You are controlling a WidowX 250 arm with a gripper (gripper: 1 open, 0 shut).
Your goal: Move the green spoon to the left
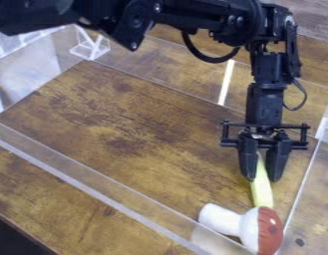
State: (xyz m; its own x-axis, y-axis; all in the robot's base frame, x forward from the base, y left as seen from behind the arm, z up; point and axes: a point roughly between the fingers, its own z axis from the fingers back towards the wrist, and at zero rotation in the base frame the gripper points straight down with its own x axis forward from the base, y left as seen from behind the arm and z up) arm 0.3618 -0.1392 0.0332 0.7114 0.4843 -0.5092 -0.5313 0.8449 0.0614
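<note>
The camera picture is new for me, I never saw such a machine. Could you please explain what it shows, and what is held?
There is one view, from a camera looking down at an angle on a wooden surface. The black machine is a robot arm; it reaches in from the top and ends in a gripper pointing down, near the right side. Its two fingers are closed around the upper part of the green spoon, so it appears held. Just below, a toy mushroom with white stem and red cap lies on its side.
</note>
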